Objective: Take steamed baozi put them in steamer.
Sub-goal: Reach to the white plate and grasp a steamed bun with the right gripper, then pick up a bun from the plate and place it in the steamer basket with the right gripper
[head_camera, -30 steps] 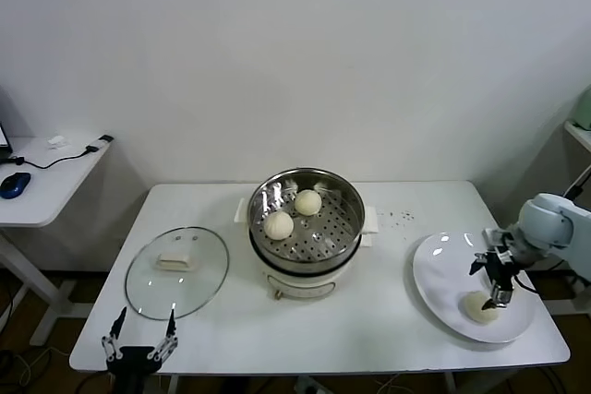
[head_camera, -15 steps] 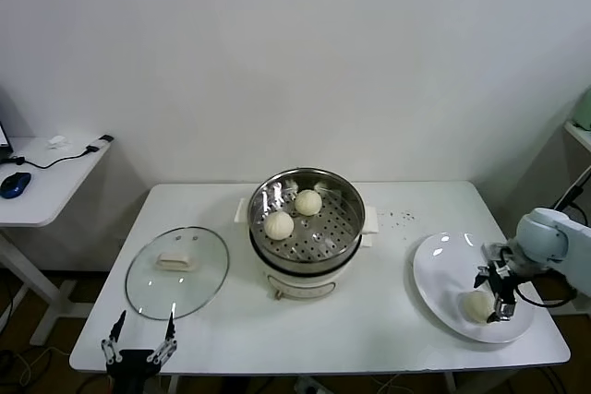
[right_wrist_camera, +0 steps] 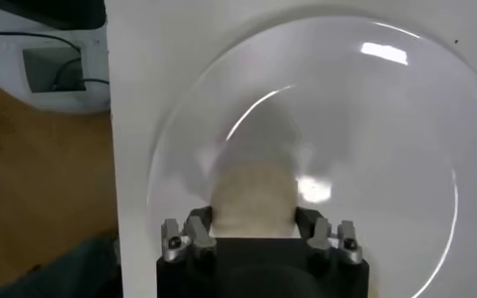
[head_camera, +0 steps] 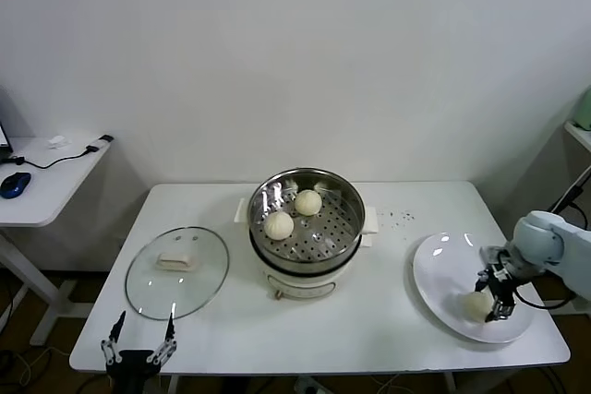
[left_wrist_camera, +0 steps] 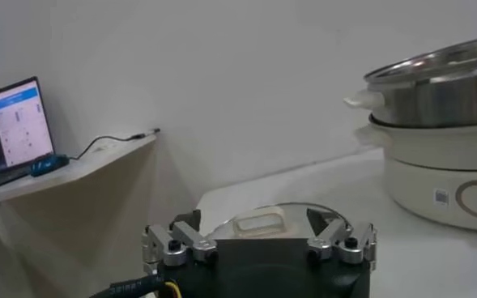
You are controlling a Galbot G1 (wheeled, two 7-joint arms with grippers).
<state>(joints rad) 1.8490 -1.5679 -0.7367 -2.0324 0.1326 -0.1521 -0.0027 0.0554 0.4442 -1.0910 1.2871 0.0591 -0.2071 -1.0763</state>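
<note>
Baozi, small, round, cream-white and smooth, lay in two places on the white rectangular desk. Two of them rested on the perforated floor of the round shiny stainless-steel steamer, which sat atop its cream-white pot base at the middle of the desk toward the far edge: one baozi lay toward the basket's left side, the other baozi just beside it toward the far wall, the pair close but apart.

A third baozi sat on the flat white round plate near the desk's right edge, toward the near right corner. The right gripper had its black fingers set down over that bun, one on either side; in the right wrist view the baozi filled the gap between the fingers, which flanked it closely above the plate. Whether they actually pressed into the dough could not be told.

A round glass lid with a cream handle lay flat near the desk's left edge, well apart from the steamer. The left gripper hung at the near left corner, just off the front edge, its fingers spread apart and holding nothing; the left wrist view showed the lid's handle beyond it and the steamer farther off.
</note>
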